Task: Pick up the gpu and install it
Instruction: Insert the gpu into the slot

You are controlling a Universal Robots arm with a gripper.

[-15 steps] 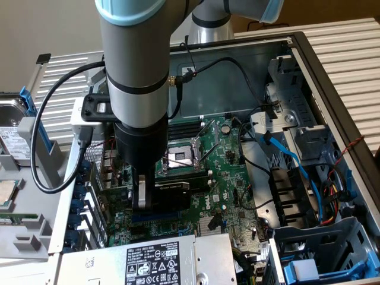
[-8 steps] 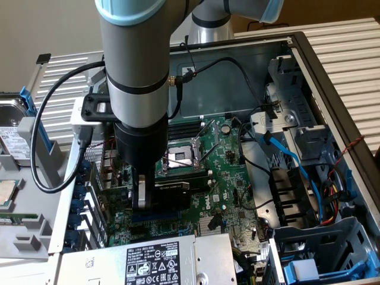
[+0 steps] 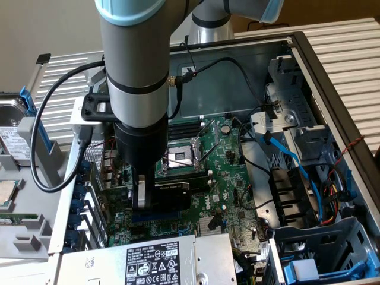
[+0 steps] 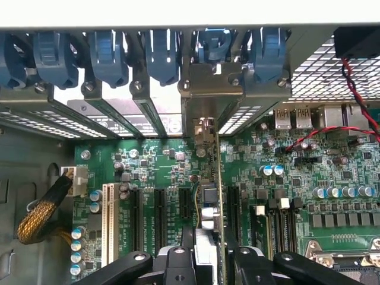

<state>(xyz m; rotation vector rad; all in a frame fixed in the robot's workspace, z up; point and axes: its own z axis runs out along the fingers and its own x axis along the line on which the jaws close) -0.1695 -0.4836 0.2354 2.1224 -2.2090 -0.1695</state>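
We see the claw (image 4: 211,258) partly closed and gripping the gpu (image 4: 209,205) from both sides. The card stands on edge over the motherboard (image 4: 154,166), among the black expansion slots (image 4: 159,208), low inside the open case.

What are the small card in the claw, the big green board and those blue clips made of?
The gpu: matte black block, likely plastic or painted metal, on a thin board. The motherboard: glossy green laminate, probably fibreglass, dotted with shiny solder. The blue clips: moulded plastic, by their smooth rounded sheen.
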